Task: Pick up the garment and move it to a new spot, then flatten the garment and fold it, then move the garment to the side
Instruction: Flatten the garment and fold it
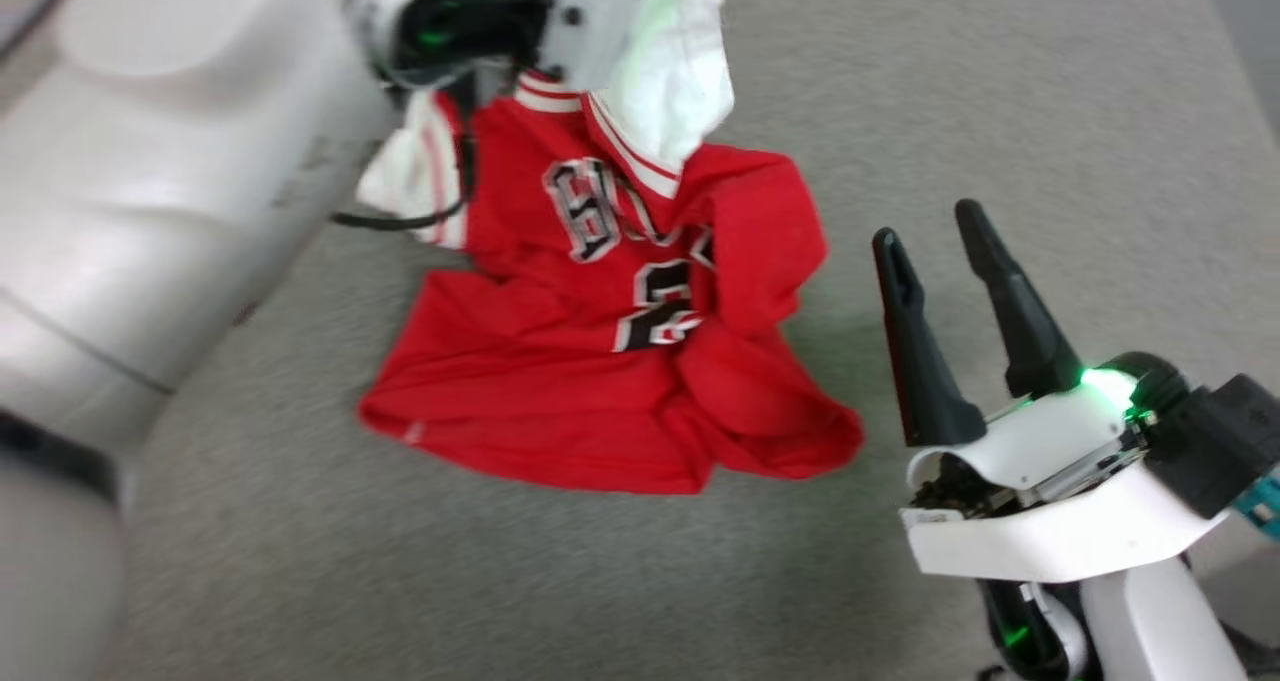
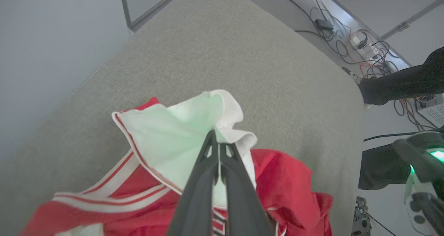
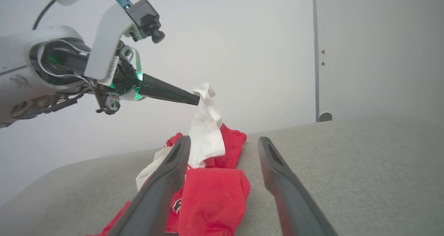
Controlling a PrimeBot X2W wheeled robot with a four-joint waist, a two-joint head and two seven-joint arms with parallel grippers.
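The garment (image 1: 600,361), a red jersey with black lettering and a "2", lies crumpled on the grey surface (image 1: 1000,111); its top end is lifted. My left gripper (image 2: 218,142) is shut on the garment's white inner lining (image 2: 166,142), holding that part up off the surface. The right wrist view shows the same pinch, my left gripper (image 3: 197,100) with the white cloth (image 3: 204,135) hanging from it down to the red heap (image 3: 211,198). My right gripper (image 1: 930,226) stands open to the right of the garment, apart from it, nothing between its fingers (image 3: 163,180).
Grey padded surface extends far and right of the garment (image 2: 242,55). Cables and power strips (image 2: 364,45) lie on the floor beyond its edge. A dark-sleeved limb of a person (image 2: 406,80) is at the right. A pale wall (image 3: 242,38) stands behind.
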